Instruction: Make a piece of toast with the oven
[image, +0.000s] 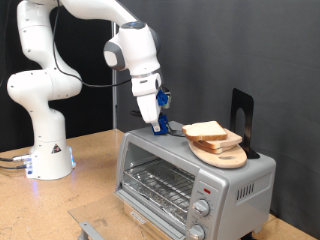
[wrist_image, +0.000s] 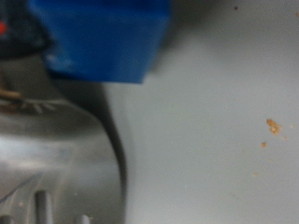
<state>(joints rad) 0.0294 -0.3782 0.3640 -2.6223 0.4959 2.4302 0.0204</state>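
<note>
The silver oven (image: 190, 178) stands on the wooden table at the exterior view's lower right, with its wire rack (image: 158, 182) showing at the front and round knobs (image: 203, 208) at the right. Two pieces of toast (image: 208, 130) lie on a round wooden board (image: 222, 152) on the oven's top. My gripper (image: 160, 126) has blue fingers (wrist_image: 103, 37). It points down at the oven's top near its back left corner, left of the toast, and holds nothing. The wrist view shows the pale oven top (wrist_image: 206, 140) with crumbs (wrist_image: 271, 125).
A black upright stand (image: 242, 110) is behind the board at the right. The robot's white base (image: 45, 150) stands on the table at the left. A grey metal piece (image: 90, 228) lies at the bottom edge, in front of the oven.
</note>
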